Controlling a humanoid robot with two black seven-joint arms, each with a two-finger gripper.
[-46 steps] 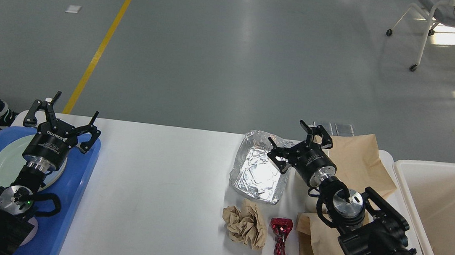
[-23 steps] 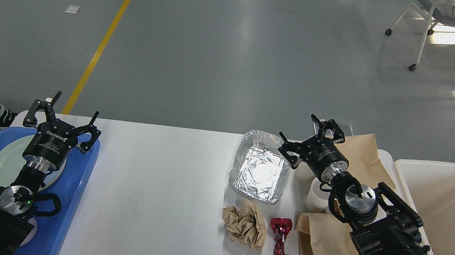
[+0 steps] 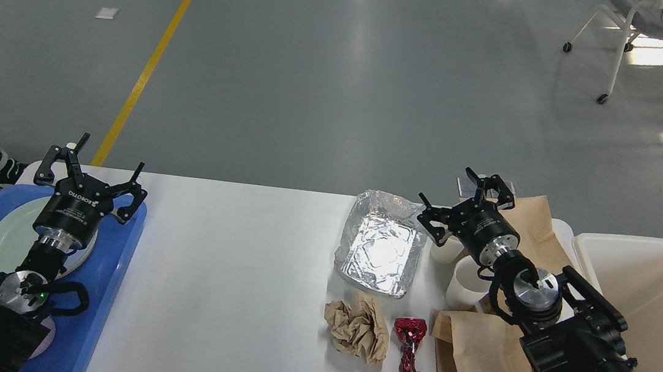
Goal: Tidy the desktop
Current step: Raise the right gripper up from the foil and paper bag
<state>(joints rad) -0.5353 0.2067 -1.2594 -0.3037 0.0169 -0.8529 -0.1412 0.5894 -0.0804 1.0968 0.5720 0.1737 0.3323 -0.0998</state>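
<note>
Our white desktop (image 3: 236, 274) fills the lower middle of the frame, its near edge cut off at the bottom. Our left gripper (image 3: 96, 170) hangs with fingers spread over the blue tray (image 3: 113, 274) at lower left, empty. Our right gripper (image 3: 466, 206) also stands open, empty, right of the foil tray (image 3: 377, 249), partly hiding two white cups (image 3: 464, 283). A brown bag (image 3: 473, 361) runs under our right arm, beside a crushed red can (image 3: 410, 357).

My 2 arms are matte black with bare silver wrist discs and looped black cables, each ending in a black linkage gripper with 2 fingers, the left gripper (image 3: 90, 170) marked ROBOTIQ in white above a small green light, the right gripper (image 3: 469, 208) also marked in small white lettering.
</note>
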